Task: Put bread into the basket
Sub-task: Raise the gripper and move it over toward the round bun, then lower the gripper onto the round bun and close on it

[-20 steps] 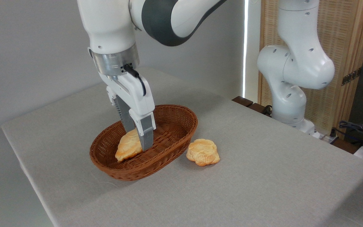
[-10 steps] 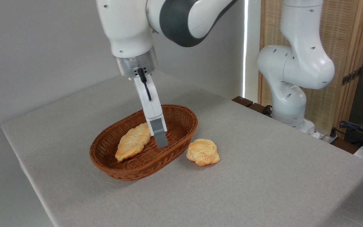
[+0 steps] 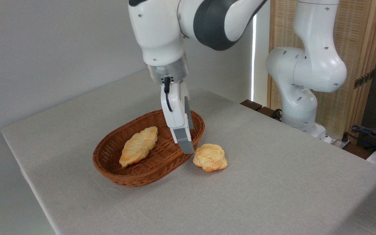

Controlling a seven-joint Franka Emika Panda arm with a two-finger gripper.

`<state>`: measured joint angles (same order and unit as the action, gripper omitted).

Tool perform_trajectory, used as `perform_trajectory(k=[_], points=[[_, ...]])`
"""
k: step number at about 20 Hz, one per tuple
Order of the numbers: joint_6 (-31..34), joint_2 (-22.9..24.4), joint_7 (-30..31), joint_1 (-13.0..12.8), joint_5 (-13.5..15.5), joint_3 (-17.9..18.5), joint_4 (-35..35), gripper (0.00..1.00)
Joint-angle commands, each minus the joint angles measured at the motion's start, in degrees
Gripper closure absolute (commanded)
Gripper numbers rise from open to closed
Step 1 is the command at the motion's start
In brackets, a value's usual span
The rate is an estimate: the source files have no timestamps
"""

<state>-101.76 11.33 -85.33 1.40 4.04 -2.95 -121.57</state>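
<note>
Gripper (image 3: 185,143) moved right and slightly down above the basket (image 3: 132,178), from over the long bread (image 3: 139,146) to the basket's right rim, ending just left of the round bread (image 3: 210,157). It also turned, so it showed edge-on here. Long bread had been let go and lay alone inside the basket, left of centre, tilted along the weave; nothing touched it. That piece looked done.

Round bread sat on the table (image 3: 273,182), just beside the basket's right end, outside it, not moved across the frames. Judged: half the task left, arm heading for the second piece.

Fingers: only the near one and a sliver of the other showed, one behind the other, so the gap was hidden — could not tell whether apart or together. Nothing was seen between them. Tips hung above the rim, not touching the round bread as far as could be seen.

Basket stayed put.
</note>
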Motion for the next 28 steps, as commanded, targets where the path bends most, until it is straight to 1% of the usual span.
perform_trajectory(k=[1,3,9,13,17,24,28], points=[[-0.8,2.6,-8.6,-0.2,-6.0,0.8,-4.4,0.00],[-1.7,3.1,-11.1,-0.2,-6.2,0.8,-5.4,0.00],[-3.5,4.2,-11.7,-0.3,-6.2,0.8,-9.1,0.00],[-4.1,3.7,-12.2,-0.6,-6.2,0.7,-10.0,0.00],[-4.5,3.3,-14.7,-0.9,-6.2,0.7,-10.6,0.00],[-5.9,2.3,-14.9,-1.0,-6.2,0.2,-11.4,0.00],[-7.7,0.5,-14.9,-1.6,-6.4,0.0,-11.4,0.01]])
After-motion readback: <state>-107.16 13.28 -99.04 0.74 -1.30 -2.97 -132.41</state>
